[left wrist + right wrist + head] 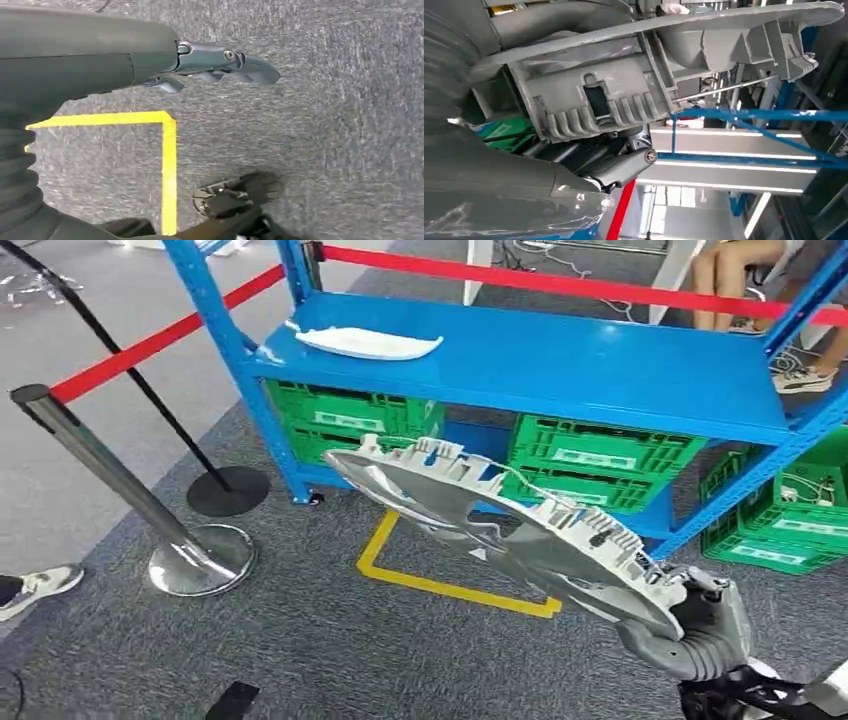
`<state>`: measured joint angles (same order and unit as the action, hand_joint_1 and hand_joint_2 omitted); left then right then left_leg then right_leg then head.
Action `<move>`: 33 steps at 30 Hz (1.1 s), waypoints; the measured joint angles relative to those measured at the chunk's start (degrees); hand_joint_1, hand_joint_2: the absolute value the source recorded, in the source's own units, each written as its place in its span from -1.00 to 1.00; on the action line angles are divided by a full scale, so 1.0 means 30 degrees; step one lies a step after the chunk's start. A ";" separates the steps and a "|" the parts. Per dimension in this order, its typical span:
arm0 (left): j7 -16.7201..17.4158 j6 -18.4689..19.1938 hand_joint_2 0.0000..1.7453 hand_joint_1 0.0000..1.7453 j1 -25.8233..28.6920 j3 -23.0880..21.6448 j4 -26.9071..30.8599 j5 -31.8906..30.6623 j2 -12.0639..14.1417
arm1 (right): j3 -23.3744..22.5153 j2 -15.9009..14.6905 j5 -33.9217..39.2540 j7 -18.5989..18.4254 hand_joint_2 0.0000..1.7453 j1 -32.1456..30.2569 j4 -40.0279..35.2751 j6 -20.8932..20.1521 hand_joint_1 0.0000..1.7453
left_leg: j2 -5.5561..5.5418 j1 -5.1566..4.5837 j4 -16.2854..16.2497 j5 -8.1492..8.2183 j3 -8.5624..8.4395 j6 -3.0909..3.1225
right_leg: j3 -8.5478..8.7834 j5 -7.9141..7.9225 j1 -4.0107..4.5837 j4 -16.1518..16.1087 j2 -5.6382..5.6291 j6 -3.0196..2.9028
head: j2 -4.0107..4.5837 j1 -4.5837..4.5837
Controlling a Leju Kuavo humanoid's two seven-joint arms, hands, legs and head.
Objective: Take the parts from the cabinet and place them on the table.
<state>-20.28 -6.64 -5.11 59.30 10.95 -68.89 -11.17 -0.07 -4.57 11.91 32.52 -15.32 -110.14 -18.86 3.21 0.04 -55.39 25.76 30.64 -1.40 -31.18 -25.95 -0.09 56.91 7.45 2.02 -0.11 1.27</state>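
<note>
On the grey carpet point(300, 640), marked with yellow tape point(440, 585), stands a blue rack point(560, 360) with green crates point(590, 460) beneath its shelf; a red barrier rope point(150, 345) runs from a chrome post point(120, 490) at the left. A white part point(365, 341) lies on the shelf's far left. The right hand point(700, 635) (low at the near right) grips one end of a long grey part point(500, 525), held slanting before the rack. The left hand point(220, 67) hangs over the carpet, fingers extended and holding nothing.

Matt grey ribbed plastic part point(520, 530), glossy blue painted metal shelf point(560, 360), green plastic crates point(590, 460), rough grey carpet point(300, 640), polished chrome stanchion point(130, 500).
</note>
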 joint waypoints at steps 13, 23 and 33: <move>0.0430 -0.1078 1.00 -1.00 -0.0012 0.0029 0.0000 -0.0109 -0.0393 | -0.0051 0.0022 -0.0233 0.0015 1.00 -0.0074 -0.0044 -0.0051 1.00 | -0.3267 -0.0117 -0.0204 -0.0726 0.0783 0.0542 | 0.0328 -0.0583 -0.0370 -0.0025 -0.4639 0.0046 | 0.0000 0.0094; 0.1261 -0.0787 1.00 -1.00 0.0037 -0.0138 0.0000 -0.1260 -0.0248 | -0.0066 0.0124 -0.0393 -0.0015 1.00 0.0297 -0.0109 -0.0102 1.00 | -0.1312 0.0102 -0.6150 0.1839 0.4020 -0.0482 | 0.0089 -0.0293 -0.0199 0.0073 -0.1789 -0.0498 | 0.0000 -0.0161; 0.1268 -0.1078 1.00 -1.00 -0.0037 -0.0204 0.0000 -0.1231 -0.0146 | -0.0051 0.0124 -0.0474 0.0073 1.00 0.0596 -0.0124 -0.0044 1.00 | -0.0631 -0.0009 -0.0163 -0.0651 0.0854 0.0547 | -0.0036 -0.0774 -0.0124 0.0462 -0.0806 0.0321 | 0.0000 -0.0058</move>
<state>-16.48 -9.88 -5.22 58.69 10.95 -72.59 -11.61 -0.22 -4.20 10.49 32.74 -13.53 -110.51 -18.99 1.31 0.01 -55.88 23.81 33.21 0.24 -31.28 -28.27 -0.46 58.29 5.03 2.98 -0.11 1.09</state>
